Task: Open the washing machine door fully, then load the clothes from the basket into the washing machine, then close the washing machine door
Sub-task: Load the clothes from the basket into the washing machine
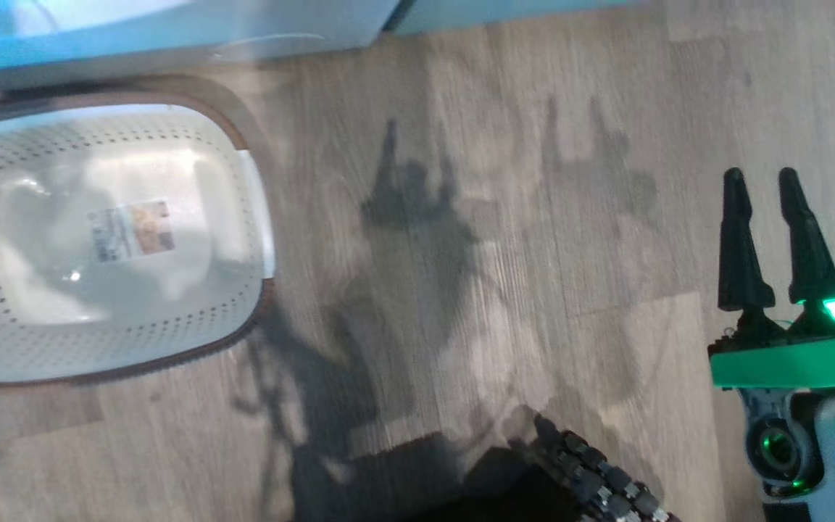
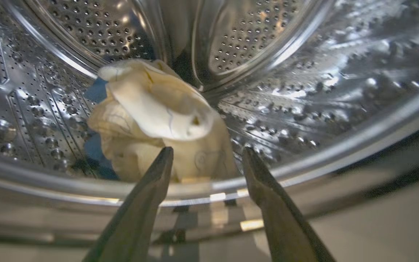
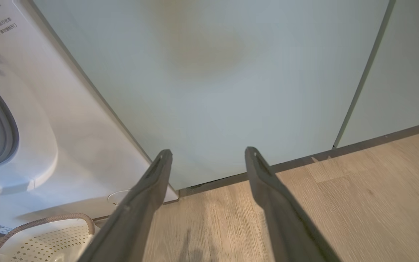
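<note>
In the left wrist view my left gripper is open at the mouth of the washing machine's steel drum, with nothing between its fingers. Pale yellow clothes with a bit of blue lie inside the drum just beyond the fingertips. The cream basket stands on the floor at the left of the head view, only a label sticker inside. My right gripper is open at the right, over bare floor. The right wrist view has the washing machine at its left and the basket below it. The door is out of view.
Pale green cabinets stand to the right of the machine, facing my right gripper. Wood floor stretches between the basket and my right arm. A dark ribbed cable shows at the bottom edge.
</note>
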Available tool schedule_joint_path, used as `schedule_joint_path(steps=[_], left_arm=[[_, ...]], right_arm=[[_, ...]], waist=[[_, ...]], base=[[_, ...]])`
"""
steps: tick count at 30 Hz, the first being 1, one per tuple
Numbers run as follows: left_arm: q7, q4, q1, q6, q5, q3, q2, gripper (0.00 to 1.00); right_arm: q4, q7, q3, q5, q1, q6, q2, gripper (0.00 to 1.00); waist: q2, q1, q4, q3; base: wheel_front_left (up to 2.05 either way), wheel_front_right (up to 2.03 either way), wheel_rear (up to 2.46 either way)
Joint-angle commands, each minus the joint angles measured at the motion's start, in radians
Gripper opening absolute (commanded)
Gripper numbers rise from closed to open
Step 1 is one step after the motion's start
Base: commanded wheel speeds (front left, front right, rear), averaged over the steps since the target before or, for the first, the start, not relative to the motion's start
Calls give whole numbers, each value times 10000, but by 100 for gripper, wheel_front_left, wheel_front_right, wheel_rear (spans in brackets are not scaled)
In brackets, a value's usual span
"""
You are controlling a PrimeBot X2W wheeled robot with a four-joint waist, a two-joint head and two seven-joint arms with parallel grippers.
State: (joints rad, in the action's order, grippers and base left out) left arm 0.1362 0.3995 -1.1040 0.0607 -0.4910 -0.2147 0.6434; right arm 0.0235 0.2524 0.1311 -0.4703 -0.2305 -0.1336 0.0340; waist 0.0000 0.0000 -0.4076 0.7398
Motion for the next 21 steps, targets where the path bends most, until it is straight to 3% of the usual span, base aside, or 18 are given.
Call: schedule_joint_path(steps=[1,12,17,21], left_arm=[[-125,-563,291,145,-61,426,400,100],[-1399,-4660,4780,1700,-40,929,-79,100],[-2124,-5687,6449,2313,158,988,-484,100],[-2736,-6021,7430,2501,128,853,-957,100]], right_arm=[[296,93,51,116,300,29,162,100],[337,93,-480,1107,716,29,162,100],[345,93,-710,1636,935,29,162,100],[336,93,-934,2050,1113,29,162,100]], waist=[[0,0,298,-317],[0,0,1459,-1438],[0,0,2137,-1967],[0,0,2695,-2417]], base=[[0,0,0],[0,0,0],[0,0,0],[0,0,0]])
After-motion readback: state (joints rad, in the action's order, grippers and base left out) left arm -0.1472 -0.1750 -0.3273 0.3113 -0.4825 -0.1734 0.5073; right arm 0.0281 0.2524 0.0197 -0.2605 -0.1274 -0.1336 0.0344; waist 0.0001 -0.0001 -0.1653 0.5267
